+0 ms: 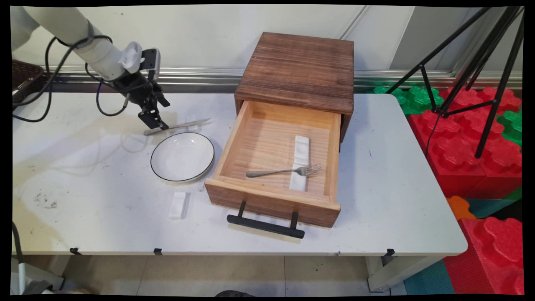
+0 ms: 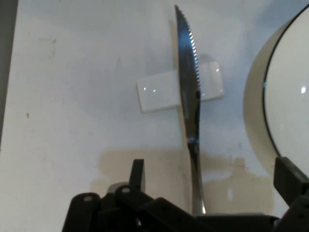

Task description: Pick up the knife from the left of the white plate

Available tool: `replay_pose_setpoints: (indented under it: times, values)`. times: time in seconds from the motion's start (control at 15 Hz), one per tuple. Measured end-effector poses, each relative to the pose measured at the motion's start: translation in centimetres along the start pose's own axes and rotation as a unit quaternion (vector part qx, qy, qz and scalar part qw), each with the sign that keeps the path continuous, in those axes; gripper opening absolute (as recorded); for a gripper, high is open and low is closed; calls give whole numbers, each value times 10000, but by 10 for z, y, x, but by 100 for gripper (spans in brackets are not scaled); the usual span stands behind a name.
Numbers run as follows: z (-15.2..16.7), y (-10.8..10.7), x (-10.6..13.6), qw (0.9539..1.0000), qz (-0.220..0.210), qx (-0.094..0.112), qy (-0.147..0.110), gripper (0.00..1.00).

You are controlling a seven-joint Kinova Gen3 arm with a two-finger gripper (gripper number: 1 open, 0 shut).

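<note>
— What did we find in the containers?

— We saw the wooden cabinet (image 1: 299, 71) with its drawer (image 1: 273, 167) pulled open toward the near edge. Inside lay a fork (image 1: 284, 171), tines resting across a long white rest (image 1: 301, 162). The white plate (image 1: 182, 157) with a dark rim, left of the drawer, held nothing.

— And the surface and the room?

— We noted a white table (image 1: 397, 184), smudged at its left, with a small white block (image 1: 179, 205) near the plate. Red and green foam blocks (image 1: 464, 138) and a black tripod (image 1: 485, 62) stood to the right.

— Where was the knife?

— We saw the knife (image 2: 189, 92) behind the plate, lying left to right, its serrated tip pointing toward the cabinet and its blade propped on a small white rest (image 2: 161, 91).

— And the claw?

— The gripper (image 1: 154, 122) stood spread over the knife's handle end, one finger on each side.
</note>
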Motion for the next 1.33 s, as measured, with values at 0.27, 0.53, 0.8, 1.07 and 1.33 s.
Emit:
replay_pose_setpoints:
  times: [0.27,0.53,0.8,1.07,1.33]
  values:
    - [15,-8,-3,10000,-17,3,-67,100]
    - [31,-15,-6,9999,-45,-18,-118,100]
    - [41,-18,-7,9999,-80,-31,-141,100]
    - [50,-19,-10,9998,-127,-78,-162,100]
    - [54,-19,-11,9997,-159,-117,-157,0]
